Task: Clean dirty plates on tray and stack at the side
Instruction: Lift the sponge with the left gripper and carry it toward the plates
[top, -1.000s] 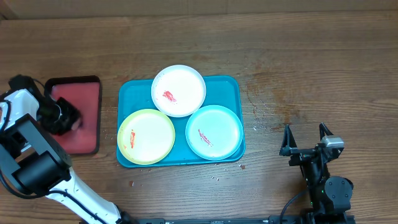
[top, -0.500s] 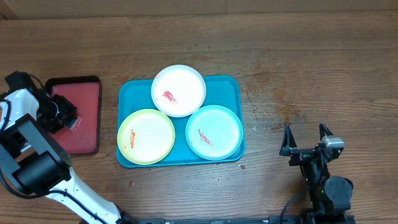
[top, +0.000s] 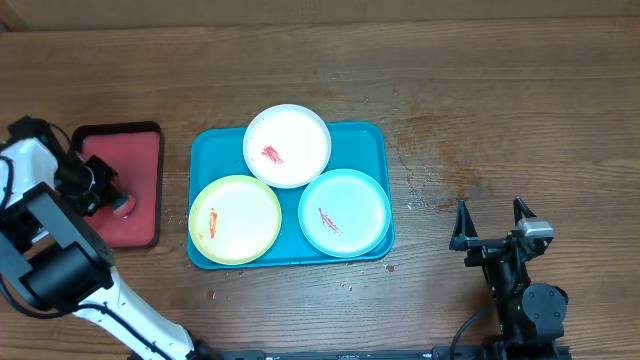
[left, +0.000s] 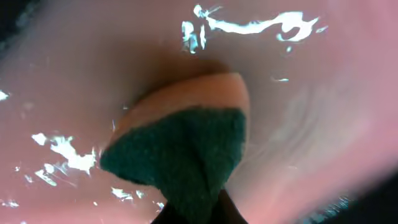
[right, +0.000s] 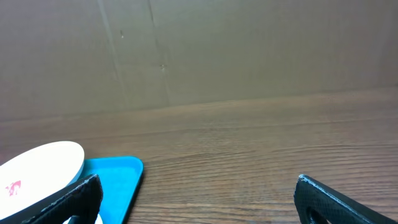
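In left end effector (top: 110, 197): prob. sponge (left: 186, 140) (wrist-cam).

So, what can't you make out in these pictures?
Left wrist view: the red tray fills most of the blurred frame behind the sponge; the left end effector pinching it is mostly cut off by the bottom edge.
Right wrist view: the bottom edge cuts off the turquoise tray and white plate.
Overhead: the left arm hides part of the red tray; specks near the turquoise tray are too small to identify.
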